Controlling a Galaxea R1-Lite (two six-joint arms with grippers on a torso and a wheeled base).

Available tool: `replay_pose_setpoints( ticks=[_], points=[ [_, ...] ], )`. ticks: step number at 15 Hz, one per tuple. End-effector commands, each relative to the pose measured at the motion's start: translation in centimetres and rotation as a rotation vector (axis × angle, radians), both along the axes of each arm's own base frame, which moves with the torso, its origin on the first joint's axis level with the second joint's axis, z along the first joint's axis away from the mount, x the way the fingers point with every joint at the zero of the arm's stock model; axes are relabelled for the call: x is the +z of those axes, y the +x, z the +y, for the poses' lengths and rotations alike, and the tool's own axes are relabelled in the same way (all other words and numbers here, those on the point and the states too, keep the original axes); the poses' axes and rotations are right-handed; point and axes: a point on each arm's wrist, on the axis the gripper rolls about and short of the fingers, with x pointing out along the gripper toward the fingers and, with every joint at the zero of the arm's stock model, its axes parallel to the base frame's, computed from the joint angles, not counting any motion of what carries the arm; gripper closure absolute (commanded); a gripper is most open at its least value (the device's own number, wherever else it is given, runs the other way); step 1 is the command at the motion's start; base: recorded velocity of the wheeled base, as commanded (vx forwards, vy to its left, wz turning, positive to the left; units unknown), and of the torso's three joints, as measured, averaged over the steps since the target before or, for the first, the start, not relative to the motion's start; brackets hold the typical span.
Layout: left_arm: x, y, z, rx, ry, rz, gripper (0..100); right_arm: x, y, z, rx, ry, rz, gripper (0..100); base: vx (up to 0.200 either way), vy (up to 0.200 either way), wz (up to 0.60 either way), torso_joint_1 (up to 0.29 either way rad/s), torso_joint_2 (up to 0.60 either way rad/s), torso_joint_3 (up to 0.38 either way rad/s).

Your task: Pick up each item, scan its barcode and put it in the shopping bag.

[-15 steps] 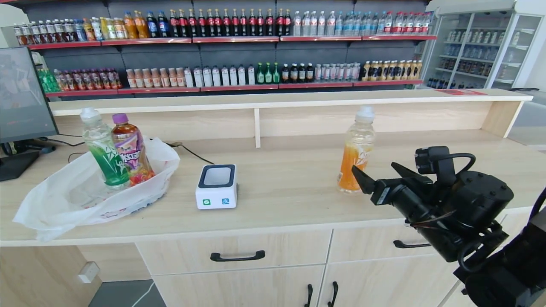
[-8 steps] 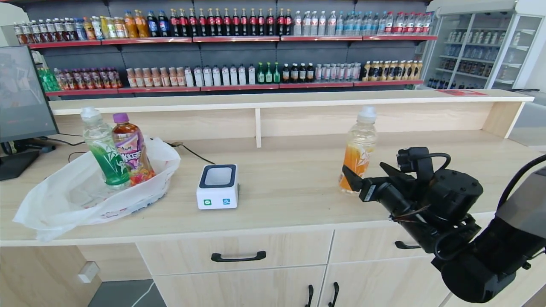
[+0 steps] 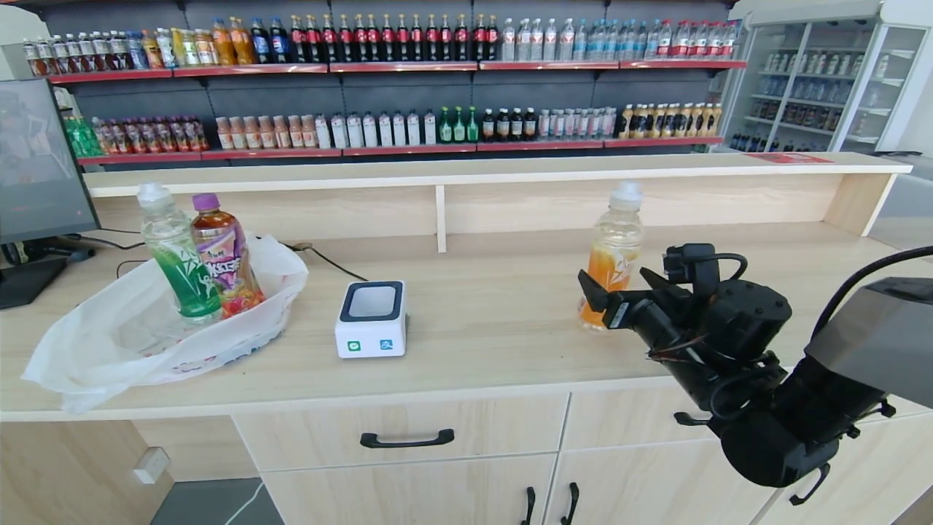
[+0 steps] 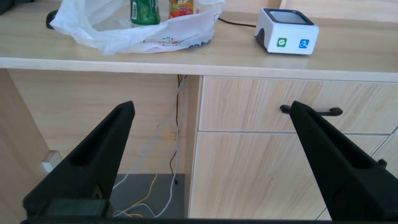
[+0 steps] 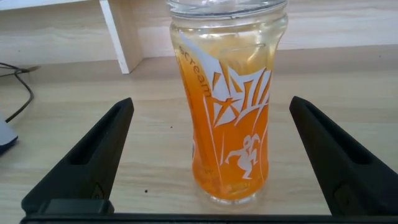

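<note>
Head view: we see the orange bottle (image 3: 611, 255) upright on the counter (image 3: 496, 335), right of centre and well apart from everything else. The right gripper (image 3: 612, 273) sits level with the bottle's lower half, fingers spread, one on each side as seen from here; we can't confirm contact from this angle. The scanner (image 3: 370, 319) is mid-counter, window facing up. The shopping bag (image 3: 109, 343) lies slumped on the left of the counter. Inside it stand the green-label bottle (image 3: 178, 262) and the purple-cap bottle (image 3: 226, 259), both upright and touching each other. The monitor (image 3: 36, 160) is at the far left edge.

Left wrist view: the left gripper (image 4: 211, 107) hangs below counter height in front of the cabinets, fingers wide apart, nothing between them. Above it we see the shopping bag (image 4: 143, 31) with the bases of both bottles, and the scanner (image 4: 287, 31) near the counter's front edge. A drawer handle (image 4: 311, 111) sits next to one fingertip in frame.

Right wrist view: the orange bottle (image 5: 227, 124) stands between the spread fingers (image 5: 93, 155) with a clear gap on each side, so no grip. Its base is flat on the counter. A white divider (image 5: 115, 37) stands behind it and a cable (image 5: 15, 93) runs off to one side.
</note>
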Motion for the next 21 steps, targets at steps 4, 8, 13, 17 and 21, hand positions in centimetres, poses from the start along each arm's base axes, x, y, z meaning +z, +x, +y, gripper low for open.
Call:
replay_pose_setpoints(
  ticks=[4,8,13,17,21],
  points=[
    [0.0,0.0,0.0,0.000,0.000,-0.001,0,-1.3,2.0,1.0,0.010,-0.006,-0.008,0,0.000,0.000,0.00,0.000,0.00,0.000],
    [0.0,0.0,0.0,0.002,0.000,-0.001,0,-1.6,3.0,1.0,0.003,-0.005,-0.020,0,0.000,0.000,0.00,0.000,0.00,0.000],
    [0.0,0.0,0.0,0.002,0.000,-0.001,0,-2.0,3.9,1.2,-0.002,-0.006,-0.033,0,0.000,0.000,0.00,0.000,0.00,0.000],
    [0.0,0.0,0.0,0.002,0.000,-0.001,0,-2.1,4.6,1.3,-0.005,0.004,-0.046,0,0.000,0.000,0.00,0.000,0.00,0.000],
    [0.0,0.0,0.0,0.000,0.000,-0.001,0,-2.1,5.0,1.5,-0.004,0.006,-0.055,0,0.000,0.000,0.00,0.000,0.00,0.000]
  ],
)
